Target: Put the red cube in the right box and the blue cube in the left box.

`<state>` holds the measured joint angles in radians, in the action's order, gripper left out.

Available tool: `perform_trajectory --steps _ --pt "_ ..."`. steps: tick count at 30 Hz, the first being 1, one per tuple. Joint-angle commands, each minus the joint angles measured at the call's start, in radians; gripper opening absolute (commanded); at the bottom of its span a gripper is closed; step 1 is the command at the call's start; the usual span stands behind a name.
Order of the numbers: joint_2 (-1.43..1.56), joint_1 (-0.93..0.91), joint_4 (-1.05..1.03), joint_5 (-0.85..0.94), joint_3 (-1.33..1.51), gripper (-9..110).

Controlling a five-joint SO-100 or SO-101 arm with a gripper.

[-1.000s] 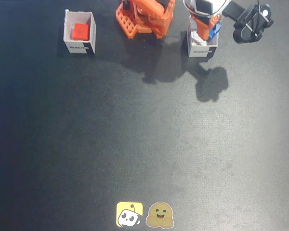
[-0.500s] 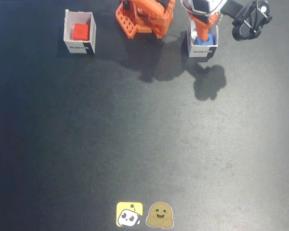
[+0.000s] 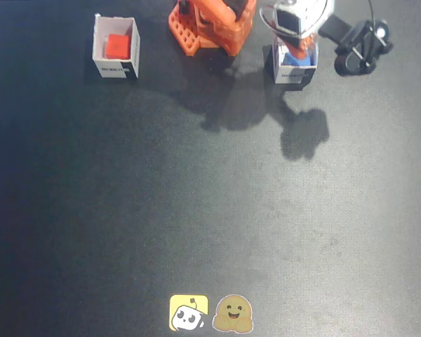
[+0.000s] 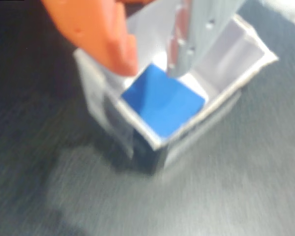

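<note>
We see the red cube point(image 3: 117, 46) sitting in the box point(image 3: 115, 48) near the bench's far-left corner. The blue cube point(image 4: 162, 105) sits inside the other box point(image 4: 221, 64) at the far edge, right of centre, between the gripper's point(image 4: 152, 61) spread fingers.

Two cartoon stickers point(image 3: 212, 313) at bottom edge of dark table point(image 3: 196, 210).

orange and white printed arm, seen from above and from its wrist

the arm point(image 3: 214, 24) has bright orange plastic parts, one with a grid of square holes; near the gripper point(image 4: 155, 66) it turns white-grey. one finger point(image 4: 101, 34) is smooth orange, the other point(image 4: 199, 34) pale grey with small screw holes.
</note>
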<state>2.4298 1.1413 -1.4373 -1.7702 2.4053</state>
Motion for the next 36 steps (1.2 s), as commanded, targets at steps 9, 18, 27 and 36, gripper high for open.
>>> perform_trajectory --steps 9,18,27,36 --pt "-0.156 -0.21 0.003 0.069 -0.172 0" --pt "-0.133 -0.554 0.014 0.178 -0.158 0" --pt "-0.126 -0.876 0.066 0.255 -0.127 0" --pt "0.011 -1.081 0.101 0.344 -0.029 0"
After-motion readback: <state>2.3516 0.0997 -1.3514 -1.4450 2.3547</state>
